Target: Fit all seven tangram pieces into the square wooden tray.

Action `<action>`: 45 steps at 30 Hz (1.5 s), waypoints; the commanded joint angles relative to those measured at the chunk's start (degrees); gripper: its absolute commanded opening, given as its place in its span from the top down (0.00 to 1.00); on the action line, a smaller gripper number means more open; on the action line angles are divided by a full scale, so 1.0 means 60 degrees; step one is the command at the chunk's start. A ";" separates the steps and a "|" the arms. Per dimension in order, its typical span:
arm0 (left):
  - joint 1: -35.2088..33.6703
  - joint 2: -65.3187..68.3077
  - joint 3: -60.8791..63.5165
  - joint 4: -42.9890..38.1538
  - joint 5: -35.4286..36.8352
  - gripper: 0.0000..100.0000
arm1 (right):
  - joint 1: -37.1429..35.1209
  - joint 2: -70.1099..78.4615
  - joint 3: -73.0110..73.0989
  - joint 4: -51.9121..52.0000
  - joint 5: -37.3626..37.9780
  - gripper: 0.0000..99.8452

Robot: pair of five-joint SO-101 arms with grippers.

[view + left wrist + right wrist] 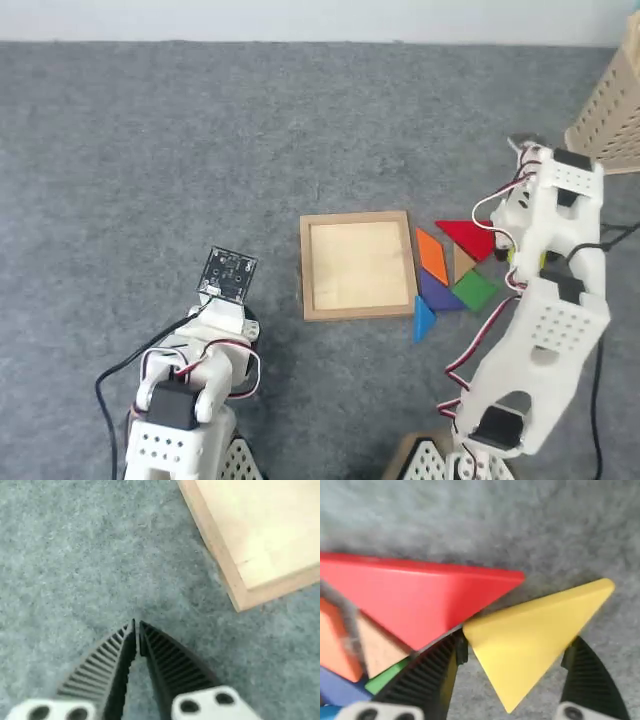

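Note:
The square wooden tray (pixel 360 302) lies mid-table with nothing in it; its corner (pixel 240 587) is beside my left gripper (pixel 136 626), which is shut over bare carpet. Just right of the tray lie the orange parallelogram (pixel 432 255), red triangle (pixel 465 237), tan piece (pixel 462 262), green square (pixel 474 290), purple triangle (pixel 438 293) and light blue triangle (pixel 423 318). My right arm (pixel 555 230) stands over their right side. My right gripper (pixel 518 640) is open, its fingers (pixel 432 675) either side of a yellow triangle (pixel 535 640) that touches the red triangle (pixel 415 597).
Grey carpet covers the whole table. A perforated wooden block (pixel 615 105) stands at the far right edge. My left arm (pixel 215 330) sits at the near left, with wide open carpet behind it and behind the tray.

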 commanded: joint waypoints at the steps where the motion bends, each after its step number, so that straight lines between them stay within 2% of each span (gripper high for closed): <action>1: -0.0029 -0.0190 -0.0168 0.0059 0.0073 0.99 | 0.0403 -0.0212 -0.0132 -0.0095 -0.0059 0.70; 5: -0.0029 -0.0190 -0.0168 0.0059 0.0073 0.99 | 0.0637 -0.0154 -0.0132 -0.0125 -0.0044 0.71; 10: -0.0029 -0.0190 -0.0168 0.0059 0.0073 0.99 | 0.0593 -0.0139 -0.0132 -0.0125 -0.0117 0.82; 15: -0.0029 -0.0190 -0.0168 0.0059 0.0073 0.99 | 0.0637 -0.0212 -0.0176 -0.0051 -0.0073 0.87; 36: -0.0029 -0.0190 -0.0168 0.0059 0.0073 0.99 | 0.0462 -0.4022 -0.0103 0.1604 -0.0147 0.89; 41: -0.0029 -0.0190 -0.0168 0.0059 0.0073 0.99 | 0.0051 -0.3949 0.0176 0.1062 -0.1231 0.87; 45: -0.0029 -0.0190 -0.0168 0.0059 0.0073 0.99 | -0.0593 -0.3128 0.0205 0.0344 -0.3004 0.78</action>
